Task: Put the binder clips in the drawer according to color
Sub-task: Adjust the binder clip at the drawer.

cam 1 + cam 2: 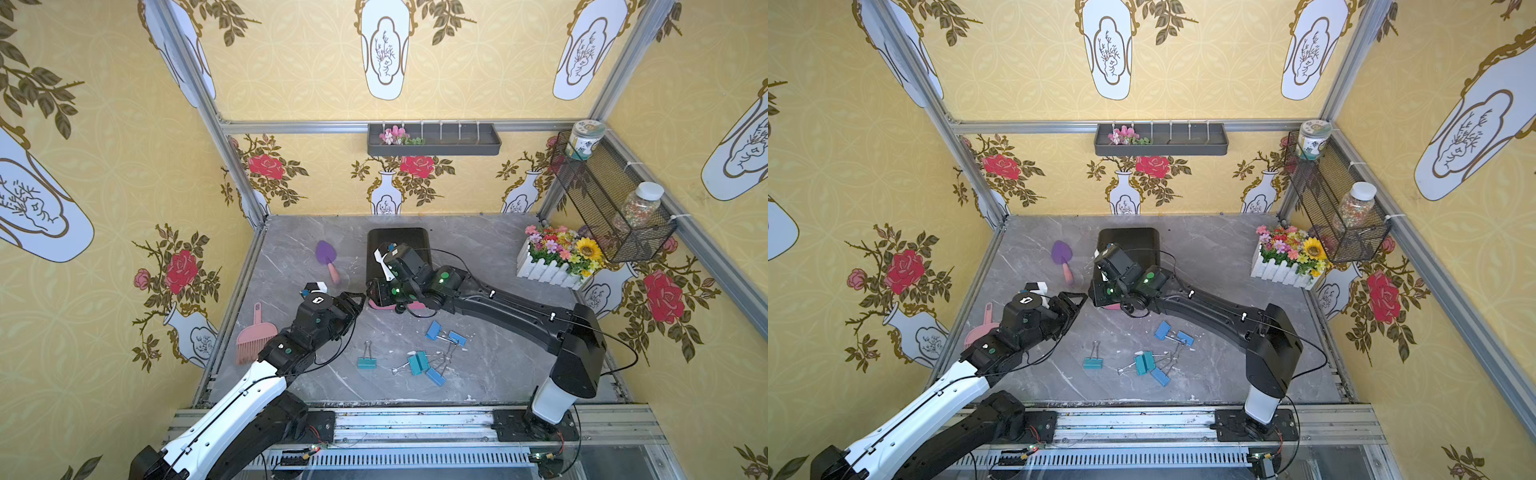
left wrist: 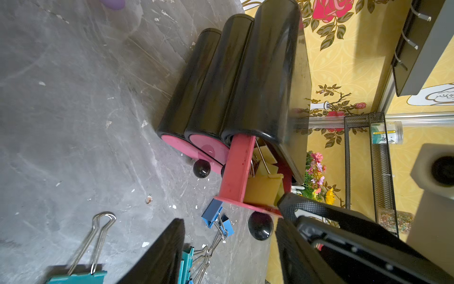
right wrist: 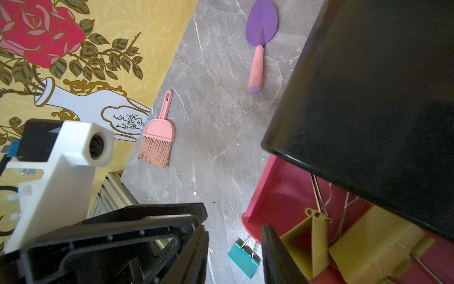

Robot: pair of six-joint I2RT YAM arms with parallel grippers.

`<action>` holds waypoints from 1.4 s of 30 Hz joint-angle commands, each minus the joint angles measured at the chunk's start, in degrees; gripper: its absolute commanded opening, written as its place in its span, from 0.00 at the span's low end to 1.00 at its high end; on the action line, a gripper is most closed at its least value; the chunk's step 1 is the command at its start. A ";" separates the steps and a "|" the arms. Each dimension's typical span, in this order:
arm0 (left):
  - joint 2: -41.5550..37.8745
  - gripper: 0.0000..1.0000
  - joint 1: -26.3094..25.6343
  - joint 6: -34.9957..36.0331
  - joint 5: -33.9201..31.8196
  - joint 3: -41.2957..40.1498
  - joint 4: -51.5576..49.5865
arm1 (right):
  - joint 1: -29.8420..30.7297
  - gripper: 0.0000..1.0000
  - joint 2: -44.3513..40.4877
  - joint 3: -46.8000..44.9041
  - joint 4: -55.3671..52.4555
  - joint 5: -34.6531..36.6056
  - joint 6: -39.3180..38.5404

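The yellow binder clips (image 3: 373, 246) lay in the drawer's (image 1: 399, 241) pulled-out top tray (image 2: 237, 169), under the right pincer (image 3: 234, 236), part-open and empty, the left pincer (image 1: 358, 300) released just left of the tray's front, while teal clips (image 1: 367, 362) and blue clips (image 1: 433, 330) lay on the surface (image 1: 498, 361) to the near side of both.

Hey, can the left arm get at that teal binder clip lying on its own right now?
Probably yes. The lone teal clip lies on bare tabletop near the left arm, apart from the other clips, and the left end effector is open and empty.
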 commanded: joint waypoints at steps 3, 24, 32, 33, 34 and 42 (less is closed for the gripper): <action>-0.26 0.65 0.08 0.24 -0.19 -0.59 -0.29 | -0.41 0.41 0.69 0.57 -1.47 3.22 -0.65; 2.73 0.65 0.08 0.39 0.86 0.09 1.57 | -6.78 0.46 -6.34 -7.35 -3.03 5.66 -0.09; 4.03 0.56 0.08 0.85 1.75 0.62 2.91 | -5.40 0.52 -10.46 -8.14 -0.16 4.31 -2.13; 4.45 0.50 0.08 0.94 2.16 0.64 3.36 | -5.29 0.49 -11.42 -8.36 -0.38 4.36 -2.28; 4.70 0.45 0.07 1.10 2.47 0.79 3.75 | -5.22 0.46 -12.28 -8.87 -0.74 4.43 -2.34; 4.86 0.35 0.08 3.37 1.65 2.70 0.84 | -5.22 0.23 -21.10 -20.42 -3.42 4.29 -1.02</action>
